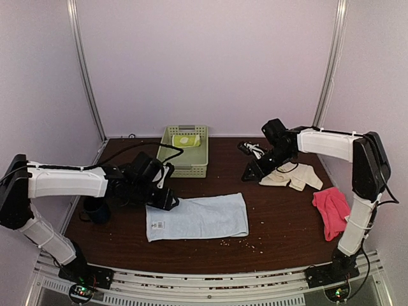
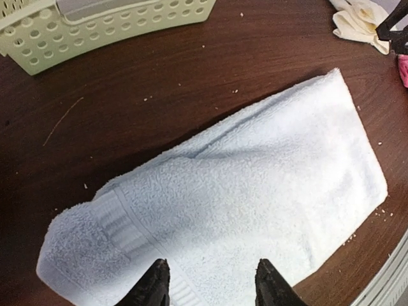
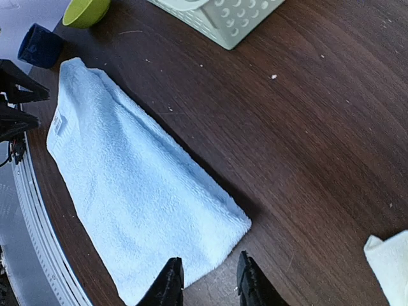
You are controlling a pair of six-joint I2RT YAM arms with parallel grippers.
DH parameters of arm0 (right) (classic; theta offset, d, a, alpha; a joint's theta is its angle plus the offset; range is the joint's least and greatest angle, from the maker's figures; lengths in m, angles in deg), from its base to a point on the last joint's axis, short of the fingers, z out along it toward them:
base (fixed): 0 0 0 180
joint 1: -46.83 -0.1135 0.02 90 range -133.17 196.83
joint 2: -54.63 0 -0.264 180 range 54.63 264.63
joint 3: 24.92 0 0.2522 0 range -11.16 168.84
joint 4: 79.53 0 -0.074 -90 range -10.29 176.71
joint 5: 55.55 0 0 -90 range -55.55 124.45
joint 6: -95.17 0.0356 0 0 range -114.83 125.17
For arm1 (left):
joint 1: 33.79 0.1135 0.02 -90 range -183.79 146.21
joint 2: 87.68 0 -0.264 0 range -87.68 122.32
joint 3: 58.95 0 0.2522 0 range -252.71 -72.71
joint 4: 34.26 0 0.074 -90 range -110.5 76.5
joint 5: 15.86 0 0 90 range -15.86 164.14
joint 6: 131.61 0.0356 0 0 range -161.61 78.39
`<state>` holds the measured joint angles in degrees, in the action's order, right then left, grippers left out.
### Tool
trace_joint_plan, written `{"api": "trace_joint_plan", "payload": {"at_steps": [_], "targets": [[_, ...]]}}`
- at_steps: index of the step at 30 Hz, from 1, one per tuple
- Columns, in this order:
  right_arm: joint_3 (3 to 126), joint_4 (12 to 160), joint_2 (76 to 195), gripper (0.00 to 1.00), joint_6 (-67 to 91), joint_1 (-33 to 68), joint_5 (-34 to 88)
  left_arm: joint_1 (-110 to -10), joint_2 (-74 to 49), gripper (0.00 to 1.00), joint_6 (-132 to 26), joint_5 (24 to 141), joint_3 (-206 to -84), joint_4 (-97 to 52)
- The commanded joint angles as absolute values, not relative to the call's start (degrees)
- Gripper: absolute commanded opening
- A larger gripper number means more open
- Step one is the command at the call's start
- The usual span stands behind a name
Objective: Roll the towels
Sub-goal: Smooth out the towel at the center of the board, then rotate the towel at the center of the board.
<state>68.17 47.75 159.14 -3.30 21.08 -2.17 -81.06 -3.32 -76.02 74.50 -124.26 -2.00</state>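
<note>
Left wrist: left tool (image 2: pixel 210 271) parted, empty, over light blue towel (image 2: pixel 255 191) end.

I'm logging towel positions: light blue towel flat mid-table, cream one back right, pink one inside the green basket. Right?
Not quite: the pink towel lies on the table near the right edge, not in the green basket, which holds a lime-green cloth. The top external view shows it. The light blue towel and cream towel are as you say.

Wooden table (image 1: pixel 287 220) carries blue towel (image 1: pixel 197 217), cream towel (image 1: pixel 296 175), pink towel (image 1: pixel 331 210), basket (image 1: pixel 188 169).
</note>
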Motion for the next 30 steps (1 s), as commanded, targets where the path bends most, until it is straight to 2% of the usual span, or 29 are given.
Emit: {"api": "trace_joint_plan", "payload": {"at_steps": [1,7,11,14,19,23,30], "targets": [[71.63,46.94,165.19,0.3,-6.7,18.2,-7.36,-80.64,1.65,0.49,-76.54,76.39,-124.67,-7.47],[72.57,48.07,170.7,0.27,-7.63,14.47,-4.03,-81.01,4.87,0.5,-77.29,77.95,-122.89,-8.19],[70.31,50.61,171.49,0.26,-5.26,15.58,3.48,-80.91,4.6,0.55,-76.88,77.18,-121.33,-6.41],[67.49,49.89,171.66,0.25,-3.93,17.8,4.7,-80.9,5.78,0.55,-75.96,76.54,-121.01,-3.73],[57.75,47.39,167.83,0.24,-8.82,18.18,7.09,-79.97,7.57,0.56,-74.22,73.29,-122.54,-0.11],[52.11,42.83,162.74,0.23,-13.85,17.18,3.46,-77.13,8.89,0.56,-71.61,70.33,-126.49,2.49],[52.78,35.51,153.98,0.25,-16.48,15.22,7.75,-75.99,6.21,0.57,-64.66,74.72,-136.02,6.78]]}}
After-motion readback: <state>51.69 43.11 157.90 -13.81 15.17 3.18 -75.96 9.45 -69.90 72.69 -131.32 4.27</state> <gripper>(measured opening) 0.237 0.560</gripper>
